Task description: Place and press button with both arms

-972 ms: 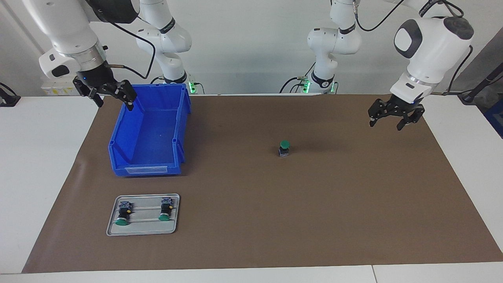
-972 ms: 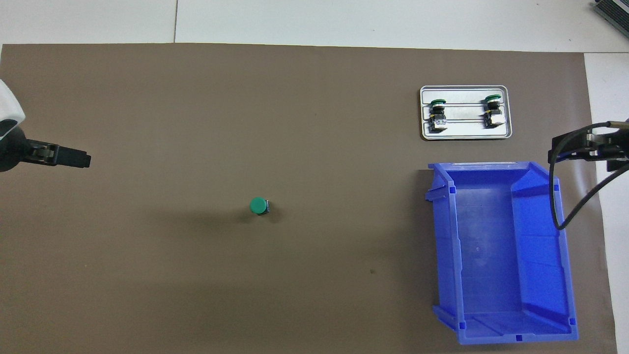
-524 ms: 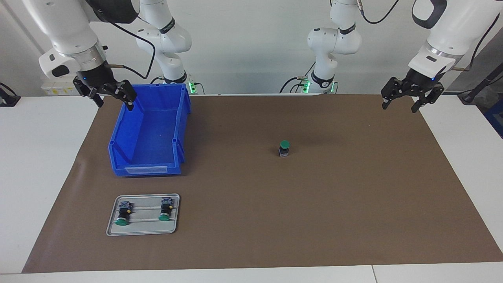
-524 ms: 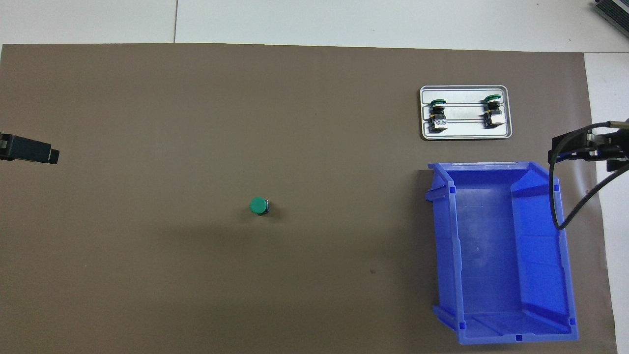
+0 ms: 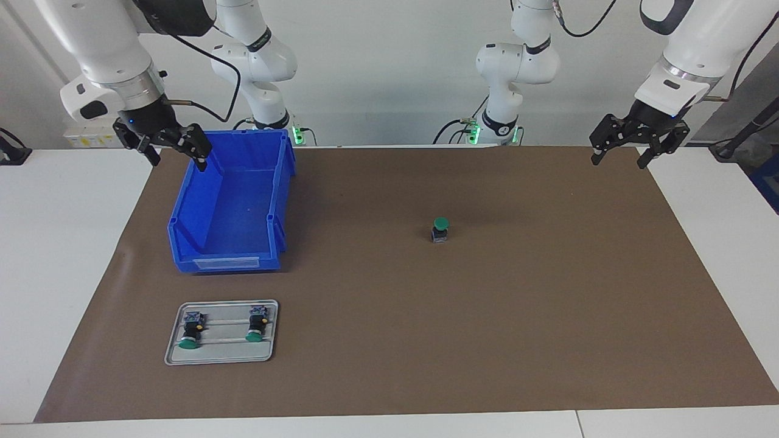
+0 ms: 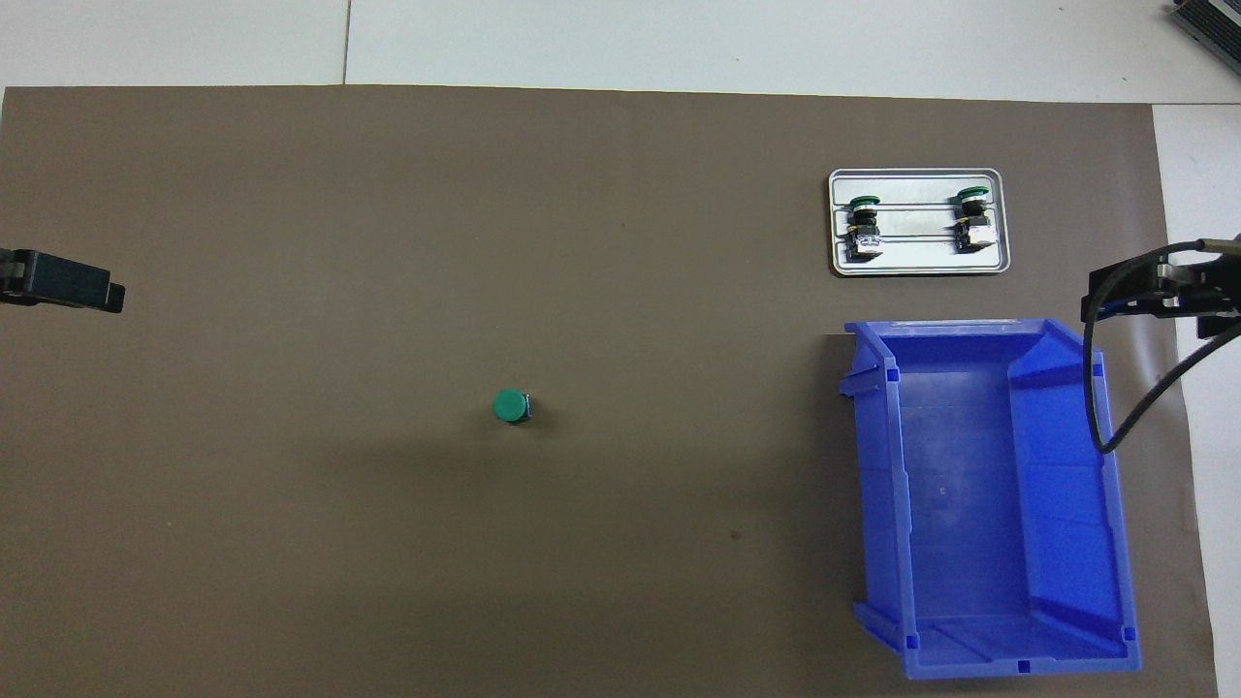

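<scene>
Now left tool [image 5: 619, 159] raised (spread), button [image 5: 440, 229] unmoved

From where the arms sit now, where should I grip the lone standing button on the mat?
Grip the button by its black body below the green cap, coming straight down from above. It stands upright and alone, cap up; the cap overhangs the body, so open gripper fingers should straddle it.

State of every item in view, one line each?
button: upright on the mat, green cap up, untouched.
blue bin: upright, nothing inside.
metal tray: flat on the mat, two buttons lying on it.
left gripper: open, holding nothing, raised over the mat's corner.
right gripper: open, holding nothing, raised over the bin's rim.
</scene>
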